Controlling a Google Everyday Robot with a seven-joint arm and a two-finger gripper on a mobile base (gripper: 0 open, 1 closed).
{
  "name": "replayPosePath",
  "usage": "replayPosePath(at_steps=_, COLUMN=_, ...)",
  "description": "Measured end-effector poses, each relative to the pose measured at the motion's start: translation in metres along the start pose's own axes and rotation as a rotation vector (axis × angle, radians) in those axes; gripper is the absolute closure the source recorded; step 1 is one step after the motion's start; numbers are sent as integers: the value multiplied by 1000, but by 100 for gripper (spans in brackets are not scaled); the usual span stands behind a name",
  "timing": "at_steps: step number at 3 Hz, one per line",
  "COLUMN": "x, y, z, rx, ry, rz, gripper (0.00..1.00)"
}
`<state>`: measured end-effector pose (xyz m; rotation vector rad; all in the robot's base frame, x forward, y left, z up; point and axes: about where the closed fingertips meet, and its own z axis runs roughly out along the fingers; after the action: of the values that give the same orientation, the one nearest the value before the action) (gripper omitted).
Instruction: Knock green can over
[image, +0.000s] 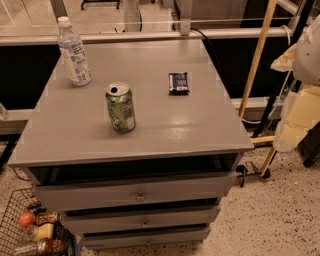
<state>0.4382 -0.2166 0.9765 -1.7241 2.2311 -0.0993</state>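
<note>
The green can (120, 107) stands upright on the grey table top (190, 127), near its middle and slightly left. It has a mottled green label and a silver top with an open pull-tab hole. My gripper (289, 131) is a pale cream shape at the right edge of the camera view. It hangs off the table's right side, well to the right of the can and not touching it.
A clear plastic bottle (73, 52) with a white cap stands at the table's back left. A dark snack packet (178, 83) lies right of the can. Drawers (140, 196) sit below the top. A wire basket (30, 227) of items is on the floor at left. Wooden poles (256, 59) lean at right.
</note>
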Motion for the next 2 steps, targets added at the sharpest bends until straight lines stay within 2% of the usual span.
replayPosePath(at_steps=1, x=0, y=0, z=0, rx=0, ry=0, rz=0, gripper=0)
replayPosePath(at_steps=2, x=-32, y=-2, z=20, rx=-12, ry=-100, rz=-15, gripper=0)
